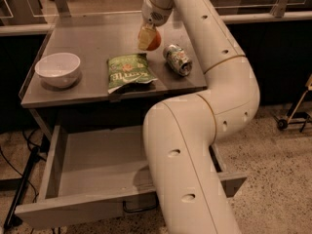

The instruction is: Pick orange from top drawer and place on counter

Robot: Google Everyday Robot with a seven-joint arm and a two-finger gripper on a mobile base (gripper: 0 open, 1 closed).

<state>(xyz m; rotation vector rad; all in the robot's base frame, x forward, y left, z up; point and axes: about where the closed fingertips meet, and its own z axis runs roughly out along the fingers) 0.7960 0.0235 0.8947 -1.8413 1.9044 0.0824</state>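
Observation:
My gripper (pixel 147 39) hangs over the back middle of the counter (pixel 92 38), shut on the orange (pixel 153 42), which shows between the pale fingers just above the counter top. The orange is behind the green bag and left of the crushed can. The top drawer (pixel 92 165) stands pulled open below the counter; the part of its inside that shows holds nothing, and my arm hides its right side. Its dark wire handle (pixel 139 207) shows under the front panel.
A white bowl (pixel 58 69) sits at the counter's left. A green snack bag (pixel 127 71) lies at the front middle. A crushed can (pixel 177 59) lies to the right. My white arm (pixel 195 145) covers the counter's right front and the drawer's right side.

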